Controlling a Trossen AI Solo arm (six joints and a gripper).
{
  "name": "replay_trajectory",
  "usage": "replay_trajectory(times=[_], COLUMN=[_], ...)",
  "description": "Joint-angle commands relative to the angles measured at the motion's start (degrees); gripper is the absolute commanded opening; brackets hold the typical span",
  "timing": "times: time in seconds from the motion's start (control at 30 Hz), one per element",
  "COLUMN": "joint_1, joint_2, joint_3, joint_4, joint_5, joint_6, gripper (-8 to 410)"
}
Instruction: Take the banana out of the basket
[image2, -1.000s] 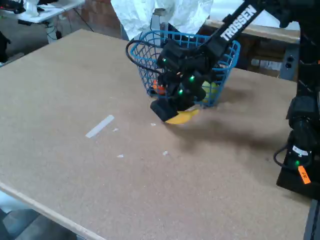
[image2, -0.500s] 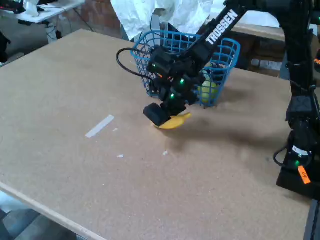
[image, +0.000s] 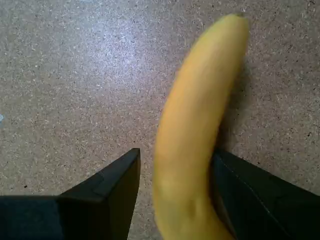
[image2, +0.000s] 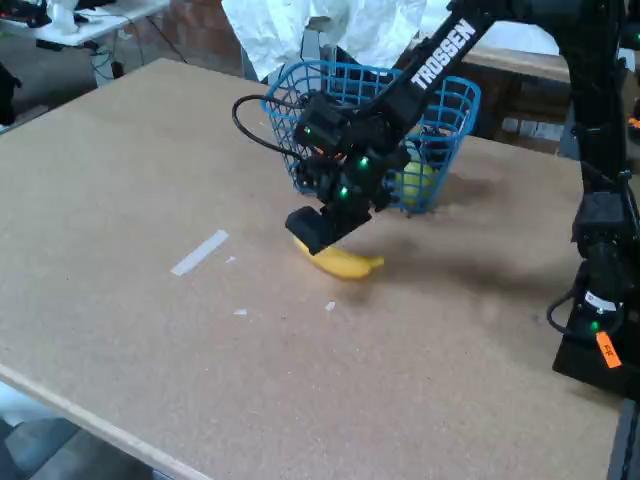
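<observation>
The yellow curved banana lies on the brown table, just in front of the blue wire basket and outside it. My gripper hangs right over the banana's left end. In the wrist view the banana runs up between the two black fingers. It rests against the right one, and a gap shows beside the left one. The gripper is open. A round yellow-green fruit shows through the basket's front wall.
A white tape strip and small white scraps lie on the table left of the banana. The arm's base stands at the right edge. Crumpled white sheeting sits behind the basket. The table's front edge runs along the lower left.
The gripper moved left and down away from the basket with the banana. The banana now lies lower, flat on the table, with the fingers parted around it.
</observation>
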Motion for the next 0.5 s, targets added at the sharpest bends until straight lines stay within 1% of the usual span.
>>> replay_trajectory(times=[0.0, 0.47], joint_1=[0.00, 0.00], joint_2=[-0.04, -0.17], joint_3=[0.04, 0.04], joint_4=[0.50, 3.23], joint_5=[-0.22, -0.04], joint_6=[-0.17, -0.20], gripper=[207, 209])
